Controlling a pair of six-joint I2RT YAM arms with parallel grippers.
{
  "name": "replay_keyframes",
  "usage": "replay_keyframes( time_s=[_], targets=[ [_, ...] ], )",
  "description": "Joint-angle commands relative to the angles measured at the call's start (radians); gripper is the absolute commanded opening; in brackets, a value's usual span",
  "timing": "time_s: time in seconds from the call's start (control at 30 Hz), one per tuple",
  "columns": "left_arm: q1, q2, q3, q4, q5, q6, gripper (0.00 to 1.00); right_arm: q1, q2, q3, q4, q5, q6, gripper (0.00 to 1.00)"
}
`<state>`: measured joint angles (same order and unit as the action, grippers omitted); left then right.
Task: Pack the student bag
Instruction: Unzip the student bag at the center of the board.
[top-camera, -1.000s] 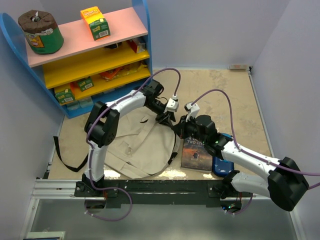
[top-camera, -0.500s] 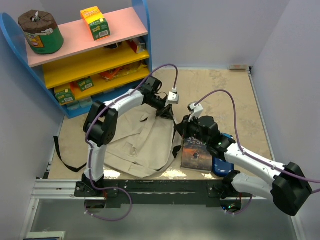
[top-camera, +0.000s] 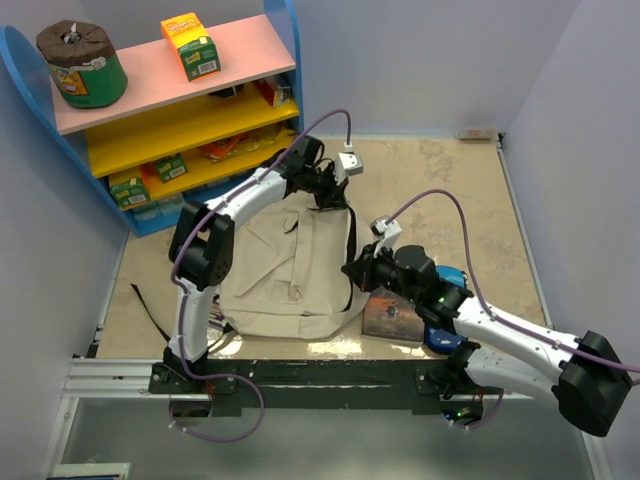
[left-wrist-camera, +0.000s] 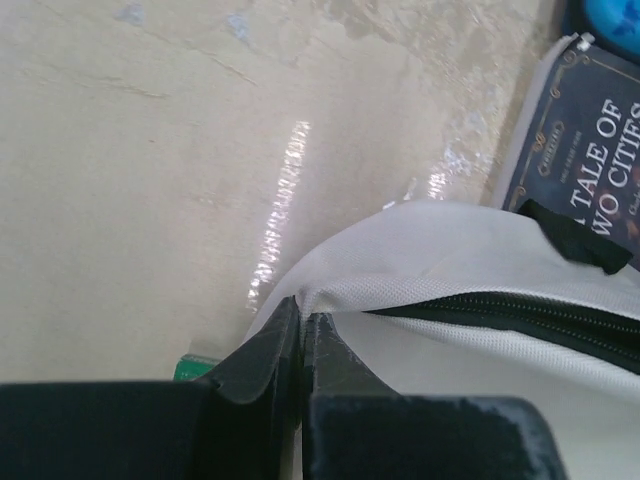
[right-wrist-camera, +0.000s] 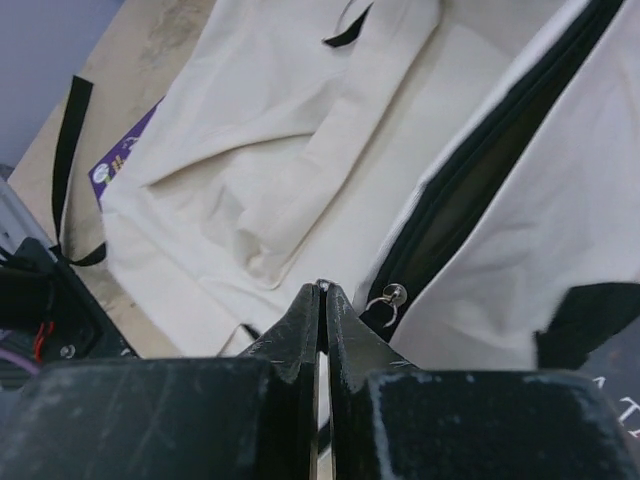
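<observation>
Student bag (top-camera: 285, 275): likely limp, light cloth; lies mid table (top-camera: 450, 200), toward near edge. My left gripper (left-wrist-camera: 301, 308) pinches its zippered rim, best hold; my right gripper (right-wrist-camera: 321, 292) closed beside zipper pull (right-wrist-camera: 386, 297), grip uncertain.

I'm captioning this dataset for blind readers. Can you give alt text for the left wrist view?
The left hand is shut, pinching the rim of a floppy cream fabric backpack beside its black zipper. A dark blue book lies at upper right on the beige table.
</observation>
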<state>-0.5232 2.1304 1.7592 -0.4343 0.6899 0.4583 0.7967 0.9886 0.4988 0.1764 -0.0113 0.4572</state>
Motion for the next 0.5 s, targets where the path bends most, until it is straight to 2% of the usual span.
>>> replay_keyframes(
  time_s=[0.0, 0.27, 0.47],
  targets=[
    [0.043, 0.039, 0.124, 0.1, -0.09, -0.107, 0.0, 0.068, -0.039, -0.014, -0.006, -0.001, 0.054, 0.0],
    [0.066, 0.063, 0.157, 0.089, -0.223, -0.101, 0.0, 0.145, -0.145, -0.035, -0.109, 0.045, 0.104, 0.0],
    [0.068, 0.059, 0.151, 0.126, -0.292, -0.153, 0.0, 0.186, -0.16, -0.095, -0.071, 0.022, 0.173, 0.0]
  ],
)
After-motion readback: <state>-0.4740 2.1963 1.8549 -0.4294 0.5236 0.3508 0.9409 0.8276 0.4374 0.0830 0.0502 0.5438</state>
